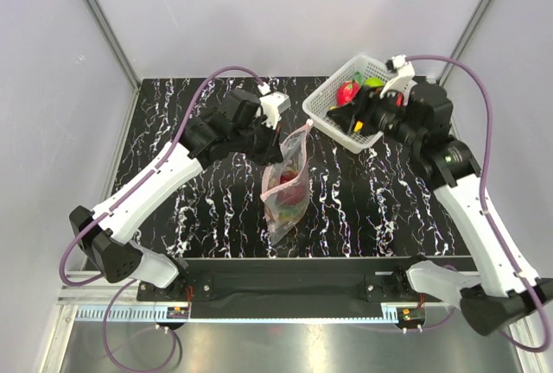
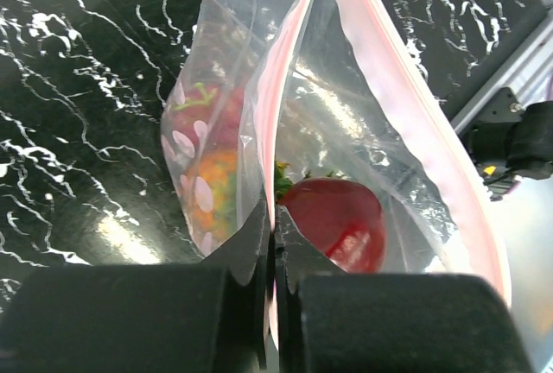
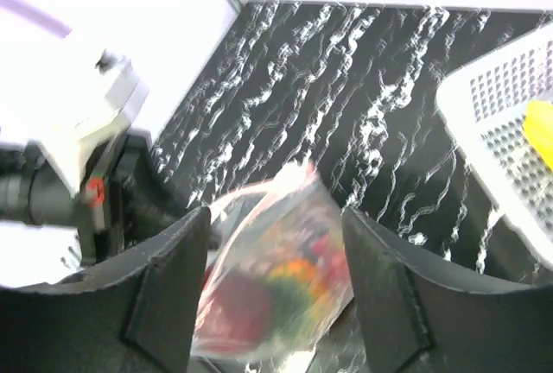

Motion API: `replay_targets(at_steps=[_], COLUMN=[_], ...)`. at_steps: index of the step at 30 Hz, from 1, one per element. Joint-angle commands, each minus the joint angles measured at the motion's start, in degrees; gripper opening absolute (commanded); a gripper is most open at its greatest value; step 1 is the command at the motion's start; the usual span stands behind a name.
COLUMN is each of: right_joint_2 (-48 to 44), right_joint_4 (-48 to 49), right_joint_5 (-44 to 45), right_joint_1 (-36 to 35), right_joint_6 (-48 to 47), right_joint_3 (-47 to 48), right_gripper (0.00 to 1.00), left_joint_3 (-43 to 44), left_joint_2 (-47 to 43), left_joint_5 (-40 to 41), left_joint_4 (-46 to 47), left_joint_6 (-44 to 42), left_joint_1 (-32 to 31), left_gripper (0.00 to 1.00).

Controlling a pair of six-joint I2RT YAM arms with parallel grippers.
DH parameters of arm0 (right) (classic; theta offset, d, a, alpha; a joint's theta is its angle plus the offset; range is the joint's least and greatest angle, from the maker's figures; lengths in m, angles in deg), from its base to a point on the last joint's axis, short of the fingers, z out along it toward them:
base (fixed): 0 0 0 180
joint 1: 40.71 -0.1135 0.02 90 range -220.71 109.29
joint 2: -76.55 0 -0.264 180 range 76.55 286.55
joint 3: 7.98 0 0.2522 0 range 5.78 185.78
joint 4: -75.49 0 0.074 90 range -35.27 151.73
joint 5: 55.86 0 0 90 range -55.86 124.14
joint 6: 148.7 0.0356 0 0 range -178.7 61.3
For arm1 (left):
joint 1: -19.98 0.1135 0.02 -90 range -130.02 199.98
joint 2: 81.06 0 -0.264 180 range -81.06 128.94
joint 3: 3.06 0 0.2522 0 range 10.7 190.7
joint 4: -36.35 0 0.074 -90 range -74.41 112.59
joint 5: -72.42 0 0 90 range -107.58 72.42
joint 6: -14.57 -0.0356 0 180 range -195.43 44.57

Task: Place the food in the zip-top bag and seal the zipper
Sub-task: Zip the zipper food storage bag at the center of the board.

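Bag (image 1: 287, 187): where is it held?
— Its zipper (image 2: 393, 97) edge is pinched between the left gripper's (image 2: 273, 218) pressed-together fingers; food (image 2: 341, 218) is seen inside, just beyond them.
— And the right gripper (image 3: 275, 218)?
— Spread wide, nothing gripped. The bag is seen beyond its fingers, a basket (image 1: 333, 101) at its side.

zip-top bag (image 2: 363, 131) mouth gaping, left end effector (image 2: 273, 219) clamped on one rim
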Motion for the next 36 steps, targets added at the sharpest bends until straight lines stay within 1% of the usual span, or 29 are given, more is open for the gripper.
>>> replay_targets(at_steps=[1,3,4,5,6,7,8,11,14,17,20,21,22,26,30,32,36], right_joint_2=[3.32,4.73,4.73,4.82,4.91,4.91,5.08,6.14,8.33,11.14,15.01,16.67,17.47,20.90,25.81,27.32,30.39], right_joint_4=[8.46,14.78,23.08,26.55,31.03,38.12,41.15,44.25,49.78,55.14,58.66,59.71,62.60,65.52,75.42,77.64,78.71], right_joint_5=[-24.63,-33.81,-37.42,-41.98,-44.12,-45.62,-46.33,-47.91,-50.20,-51.78,-55.29,-56.17,-56.96,-57.93,-60.04,-61.36,-62.07], right_joint_1=[10.82,15.47,16.19,16.20,16.20,16.20,16.20,16.20,16.20,16.20,16.20,16.20,16.20,16.20,16.11,15.94,14.97], right_joint_6=[0.26,1.41,3.24,3.26,2.65,2.64,2.47,-2.35,-2.81,-0.79,1.76,2.37,3.86,4.84,10.54,13.44,13.63], right_joint_3=[0.72,-3.40,-5.51,-9.71,-11.84,-13.86,-17.54,-20.46,-22.22,-21.97,-20.13,-19.77,-19.60,-17.41,-15.38,-13.89,-11.86], right_gripper=[0.68,0.68,0.68,0.69,0.70,0.70,0.71,0.73,0.71,0.72,0.84,0.85,0.86,0.86,0.86,0.83,0.81], left_joint_3=[-0.92,-1.63,-1.72,-1.72,-1.80,-1.72,-1.63,-1.02,-0.49,-0.57,-0.93,-1.19,-1.36,-1.54,-1.02,-0.84,-0.14], left_joint_2=[-2.16,-2.69,-2.69,-2.87,-3.04,-3.05,-3.22,-3.66,-4.19,-4.80,-5.15,-5.42,-5.51,-6.12,-6.12,-6.21,-5.86], left_joint_5=[1.48,1.99,2.44,2.79,3.31,3.58,3.58,4.11,5.07,5.43,3.85,3.67,3.67,4.02,4.02,4.20,4.29], left_joint_4=[2.76,3.47,3.56,3.56,3.56,3.47,3.38,2.77,2.07,2.06,2.15,2.33,2.33,2.15,1.10,0.92,0.05], left_joint_6=[-2.96,-3.67,-4.20,-4.46,-4.73,-5.16,-5.43,-6.31,-7.36,-7.98,-8.60,-8.60,-8.77,-9.56,-10.35,-10.62,-10.44], left_joint_1=[0.12,0.21,0.21,0.21,0.21,0.21,0.21,0.21,0.21,0.21,0.21,0.21,0.21,0.21,0.12,0.21,0.21], left_gripper=[0.01,0.01,0.01,0.01,0.01,0.01,0.01,0.01,0.02,0.02,0.02,0.02,0.02,0.02,0.02,0.02,0.03])
